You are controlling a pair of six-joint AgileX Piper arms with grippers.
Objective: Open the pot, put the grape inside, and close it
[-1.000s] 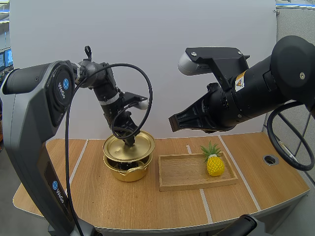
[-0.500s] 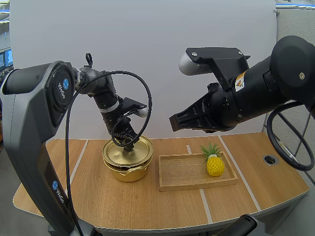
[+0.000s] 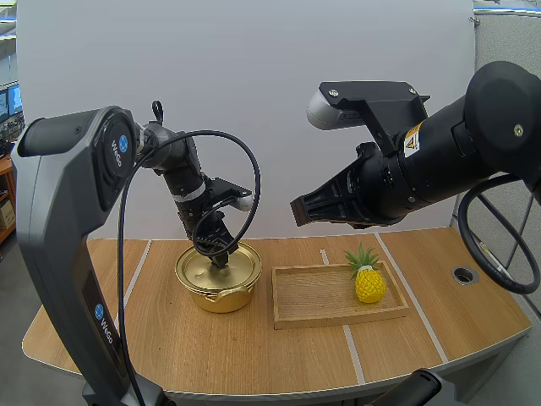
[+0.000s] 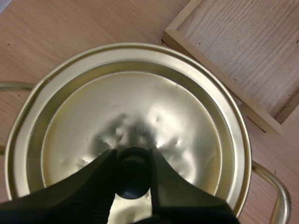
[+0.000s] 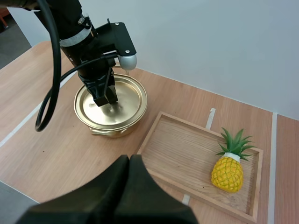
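The table (image 3: pixel 211 355) is a broad slab of warm, grained wood with a rounded front edge. On it lies a shallow rectangular tray (image 3: pixel 313 294) of paler wood with a raised rim. Just beside the tray sits a round pot (image 3: pixel 221 298) of shiny gold metal with thin looped handles. Its lid (image 3: pixel 201 271) rests on top, stepped in rings and slightly dented around the middle. A yellow, knobbly pineapple (image 3: pixel 369 283) with stiff green leaves stands upright at the tray's far right end. The right gripper (image 5: pixel 129 161) hangs above the table, its black fingers pressed together into one wedge, holding nothing. The left gripper (image 4: pixel 133 156) pinches the lid's small, smooth black knob (image 4: pixel 133 175) between its ribbed fingers.
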